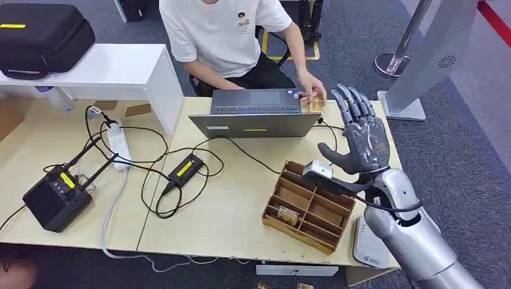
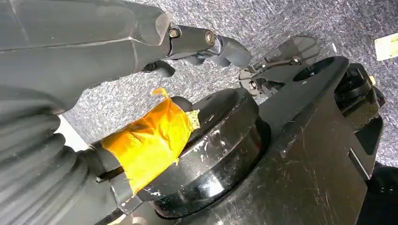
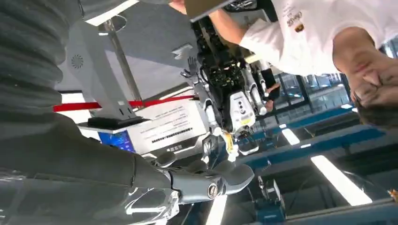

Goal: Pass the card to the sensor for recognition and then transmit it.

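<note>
My right hand [image 1: 361, 135] is up over the far right corner of the table [image 1: 235, 205], fingers spread and pointing away from me, palm bare; it holds nothing. My left hand [image 2: 141, 56] hangs low beside my own body over the grey carpet, and whether it is slack or clenched I cannot tell; nothing shows in it. The card [image 1: 313, 106], as best I can judge, is the small tan piece under the person's hand [image 1: 312, 90] just beside the laptop [image 1: 256, 114]; so it looks handed over, or about to be taken back, and I can't say which. Below my wrist sits the wooden divided tray [image 1: 308, 208], one more tan piece [image 1: 287, 215] leaning in a near compartment; the white device [image 1: 369, 244] at the table's near right edge I take for the sensor, half hidden by my forearm. Now the risks: if I drop straight down for another card, my forearm could catch the tray's rim and shove it, since the tray lies right under my arm; the piece leans on edge in a tight compartment, so my fingers may scrape past it; and the person's hand is near my fingertips, so reaching forward risks a bump.
</note>
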